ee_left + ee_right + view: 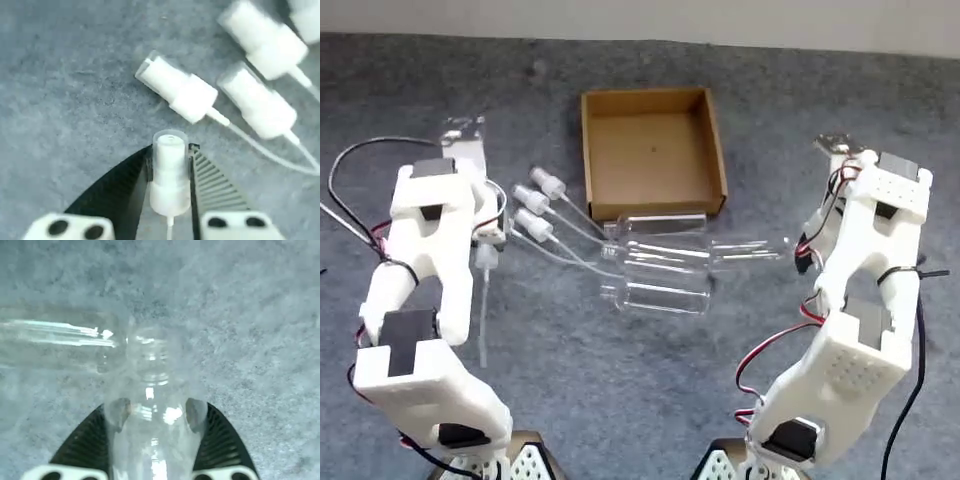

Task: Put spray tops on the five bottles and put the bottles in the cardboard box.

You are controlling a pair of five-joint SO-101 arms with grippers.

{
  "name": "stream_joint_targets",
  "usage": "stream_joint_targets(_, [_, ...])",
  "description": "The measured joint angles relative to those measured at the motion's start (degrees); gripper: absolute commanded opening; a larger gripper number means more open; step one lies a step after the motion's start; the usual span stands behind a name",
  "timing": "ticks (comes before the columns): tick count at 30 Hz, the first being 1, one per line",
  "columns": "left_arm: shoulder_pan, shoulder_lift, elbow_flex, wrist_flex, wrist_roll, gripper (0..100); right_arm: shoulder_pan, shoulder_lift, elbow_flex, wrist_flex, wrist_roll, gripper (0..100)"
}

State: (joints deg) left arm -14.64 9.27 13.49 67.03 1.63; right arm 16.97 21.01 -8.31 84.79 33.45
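I am closing my left gripper on a spray top (170, 175), left of the cardboard box (653, 150), and clasping a topless bottle (150, 380) in my right gripper (157, 412). No bottle is lying in the box yet. The other bottles (660, 270) are lying just beside it, uncapped.

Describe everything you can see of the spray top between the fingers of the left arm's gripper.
The spray top is white plastic: a translucent cap over the nozzle, a wider collar below and a thin dip tube trailing from it. The left gripper is closing on it, one finger on each side of the cap. It sits over the grey carpet, apart from four loose spray tops lying nearby.
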Motion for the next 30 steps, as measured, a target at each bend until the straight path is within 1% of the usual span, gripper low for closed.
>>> stream_joint_targets(2, [0.00,0.00,-2.02,2.90,-4.13,0,0.00,0.00,0.18,-0.09,0.88,0.5])
stream_joint_targets(3, [0.00,0.00,-2.90,3.87,-5.01,0,0.00,0.00,0.18,-0.09,1.05,0.5])
stream_joint_targets(6, [0.00,-2.20,-4.22,5.36,-5.80,1,0.53,0.00,0.18,-0.09,1.32,0.5])
stream_joint_targets(9, [0.18,-7.82,-4.40,5.80,-5.80,1,1.14,-1.23,0.18,0.00,1.32,0.5])
stream_joint_targets(14, [2.81,-18.37,-4.40,7.03,-5.98,1,-0.88,-9.14,0.18,0.00,1.32,0.5])
stream_joint_targets(16, [3.60,-22.24,-4.40,8.00,-5.98,1,-2.99,-13.54,0.70,0.00,0.70,0.5])
stream_joint_targets(19, [5.27,-28.13,-3.96,8.62,-5.98,1,-6.77,-20.84,4.66,-0.70,-2.20,0.5])
stream_joint_targets(22, [7.21,-35.25,-0.44,8.44,-5.98,1,-12.48,-28.04,10.29,-3.43,-4.31,0.5])
stream_joint_targets(26, [9.23,-45.71,5.80,3.69,-2.11,1,-22.07,-38.15,17.93,-7.82,-9.67,0.5])
stream_joint_targets(30, [10.90,-56.00,10.46,-0.44,2.73,1,-30.68,-48.35,27.60,-15.21,-16.97,0.5])
